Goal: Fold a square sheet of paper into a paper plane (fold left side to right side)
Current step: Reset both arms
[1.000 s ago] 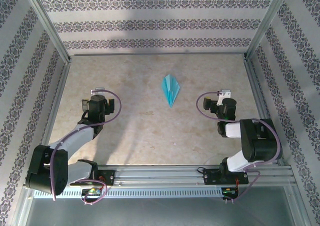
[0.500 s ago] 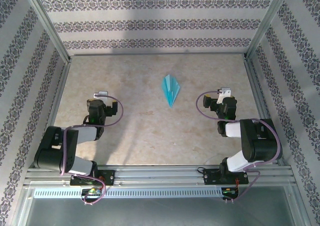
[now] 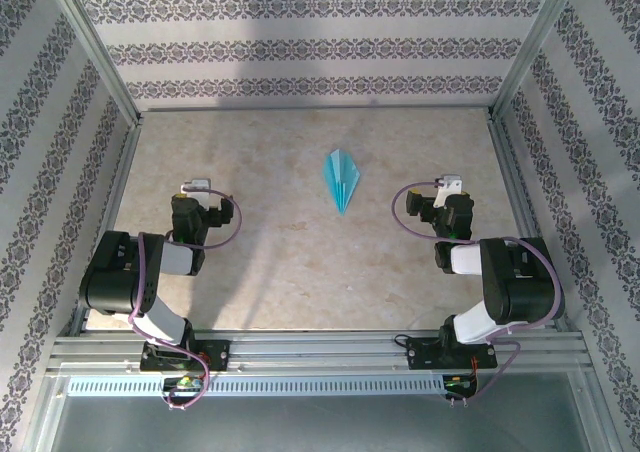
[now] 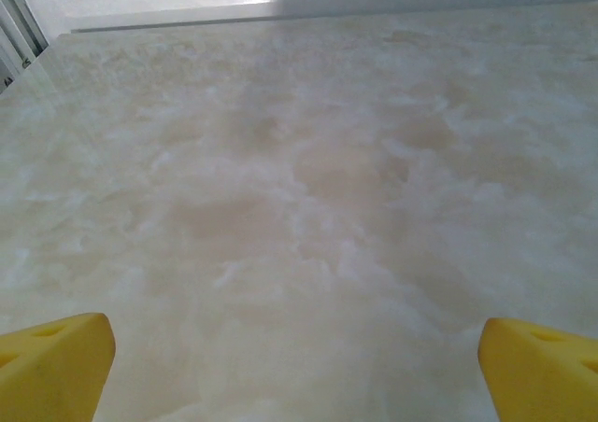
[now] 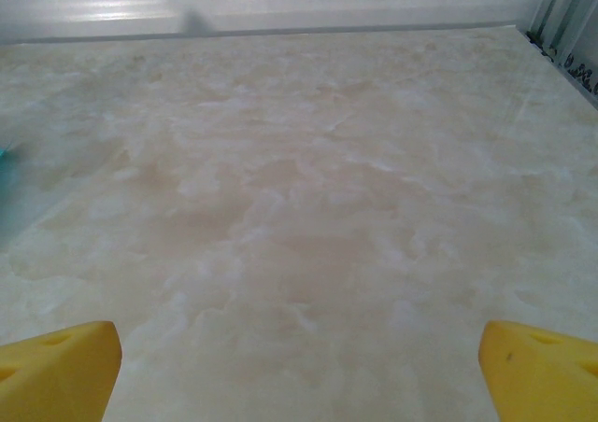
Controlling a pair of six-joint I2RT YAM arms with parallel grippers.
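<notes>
Ringed by patterned walls (image 3: pixel 320 47), a turquoise paper plane (image 3: pixel 341 180) lies flat on the marbled table (image 3: pixel 270 272), between and beyond the two arms. Its long axis runs far to near, with the sharp tip aimed at the arms' bases. The left gripper (image 4: pixel 297 371) and right gripper (image 5: pixel 299 371) both gape wide, holding nothing, well apart from it.

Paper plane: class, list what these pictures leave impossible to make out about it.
1. Top view: plane too small to count its creases.
2. Right wrist view: plane blurred, cut off by the left edge.
3. Its underside: hidden against the table.
</notes>
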